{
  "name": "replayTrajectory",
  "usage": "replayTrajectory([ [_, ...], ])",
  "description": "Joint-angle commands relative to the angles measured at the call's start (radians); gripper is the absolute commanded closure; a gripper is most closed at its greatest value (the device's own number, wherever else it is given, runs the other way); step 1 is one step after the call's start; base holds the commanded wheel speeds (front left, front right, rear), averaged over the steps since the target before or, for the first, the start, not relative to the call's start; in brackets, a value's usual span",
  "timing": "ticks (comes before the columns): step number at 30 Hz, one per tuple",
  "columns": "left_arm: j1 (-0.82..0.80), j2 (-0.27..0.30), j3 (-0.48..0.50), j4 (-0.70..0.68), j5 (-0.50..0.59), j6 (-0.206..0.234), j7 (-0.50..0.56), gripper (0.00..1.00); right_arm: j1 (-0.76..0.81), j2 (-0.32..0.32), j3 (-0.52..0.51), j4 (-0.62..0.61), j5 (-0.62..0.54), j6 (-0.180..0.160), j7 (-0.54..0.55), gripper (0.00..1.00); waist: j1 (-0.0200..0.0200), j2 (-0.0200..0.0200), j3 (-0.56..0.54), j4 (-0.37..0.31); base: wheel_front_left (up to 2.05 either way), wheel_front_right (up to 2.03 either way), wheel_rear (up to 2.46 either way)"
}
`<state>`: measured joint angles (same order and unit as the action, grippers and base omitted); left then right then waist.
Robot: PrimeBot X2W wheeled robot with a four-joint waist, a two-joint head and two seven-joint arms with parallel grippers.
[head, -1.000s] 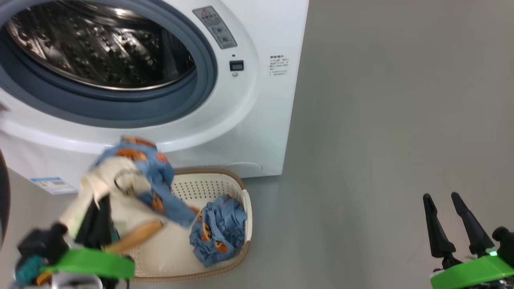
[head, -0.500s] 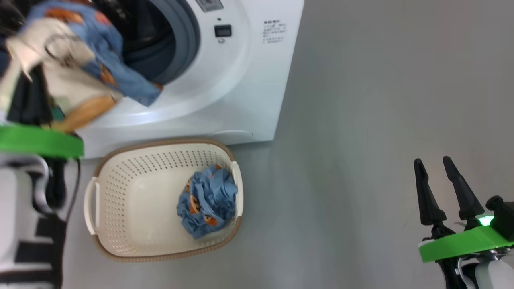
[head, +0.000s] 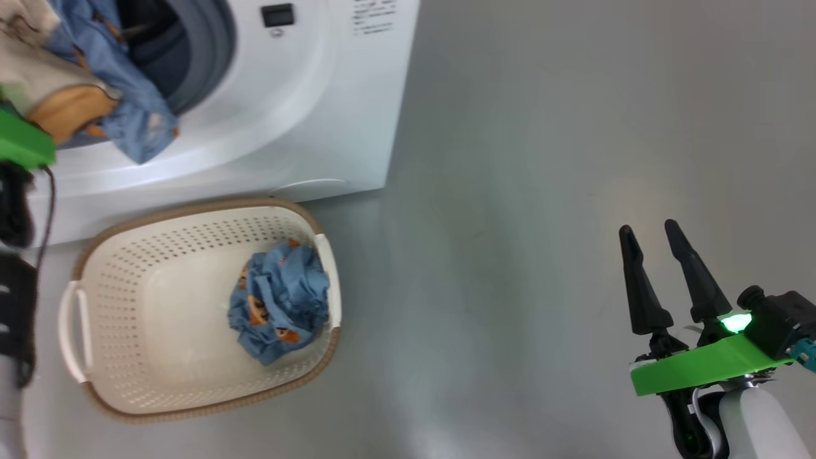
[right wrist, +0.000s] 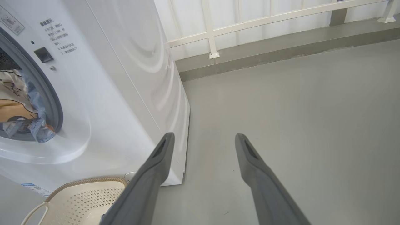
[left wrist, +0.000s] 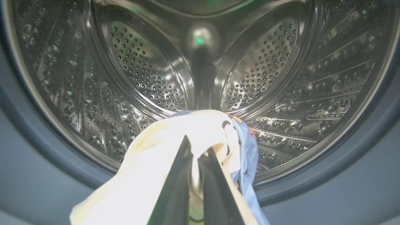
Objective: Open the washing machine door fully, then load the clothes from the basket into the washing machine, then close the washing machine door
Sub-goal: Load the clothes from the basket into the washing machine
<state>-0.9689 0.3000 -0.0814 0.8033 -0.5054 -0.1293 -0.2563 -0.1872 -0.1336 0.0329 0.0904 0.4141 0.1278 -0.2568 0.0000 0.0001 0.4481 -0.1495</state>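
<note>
Left gripper (left wrist: pixel 197 146), clamped on a cream-and-blue garment (left wrist: pixel 162 147), is at the mouth of the washing machine (head: pixel 306 95), upper left. Loading seems half done: one blue bundle (head: pixel 280 306) lies in the basket (head: pixel 191 213), and the right gripper (head: pixel 647 228) gapes empty.

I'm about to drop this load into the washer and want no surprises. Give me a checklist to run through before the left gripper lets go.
1. Grip: the left gripper is shut on the cream and blue garment: ok.
2. Aim: its fingers point into the drum: ok.
3. Depth: garment wholly past the grey seal: not ok; a blue tail hangs over the washer front.
4. Access: the door fully open: cannot tell.
5. Other arm: the right gripper is open and apart from the basket: ok.
6. Basket emptied: not ok; one blue garment lies in it.
</note>
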Motion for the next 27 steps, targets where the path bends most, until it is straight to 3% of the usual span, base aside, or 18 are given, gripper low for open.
replayTrajectory([
  [1,-0.061,0.069,0.016,0.003,-0.007,-0.001,-0.005,1.00,-0.006,-0.003,0.030,-0.020,-0.006,0.003,-0.005,0.00,0.0000,-0.0001,0.036,-0.046,0.00,0.00,0.00],
  [7,-0.169,0.124,0.035,-0.015,0.064,-0.001,-0.005,1.00,-0.019,0.011,0.040,-0.022,0.002,0.003,-0.005,0.00,0.0000,-0.0001,0.068,-0.094,0.00,0.00,0.00],
  [10,-0.187,0.125,0.056,-0.023,0.083,-0.001,-0.005,1.00,-0.024,0.015,0.040,-0.022,0.003,0.003,-0.005,0.00,0.0000,-0.0001,0.076,-0.100,0.00,0.00,0.00],
  [11,-0.193,0.126,0.063,-0.018,0.094,-0.001,-0.005,0.87,-0.026,0.018,0.041,-0.023,0.003,0.003,-0.005,0.00,0.0000,-0.0001,0.081,-0.103,0.00,0.00,0.00],
  [12,-0.197,0.129,0.067,-0.015,0.113,-0.001,-0.005,0.30,-0.028,0.020,0.042,-0.023,0.003,0.003,-0.005,0.00,0.0000,-0.0001,0.083,-0.104,0.00,0.00,0.00],
  [13,-0.198,0.130,0.073,-0.008,0.127,-0.001,-0.005,0.00,-0.030,0.023,0.044,-0.023,0.002,0.003,-0.005,0.00,0.0000,-0.0001,0.085,-0.106,0.00,0.00,0.00],
  [27,-0.152,0.099,0.145,0.025,0.186,-0.001,-0.006,0.00,-0.038,0.031,0.038,-0.018,0.002,0.003,-0.005,0.00,0.0000,-0.0001,0.081,-0.098,0.00,0.00,0.00],
])
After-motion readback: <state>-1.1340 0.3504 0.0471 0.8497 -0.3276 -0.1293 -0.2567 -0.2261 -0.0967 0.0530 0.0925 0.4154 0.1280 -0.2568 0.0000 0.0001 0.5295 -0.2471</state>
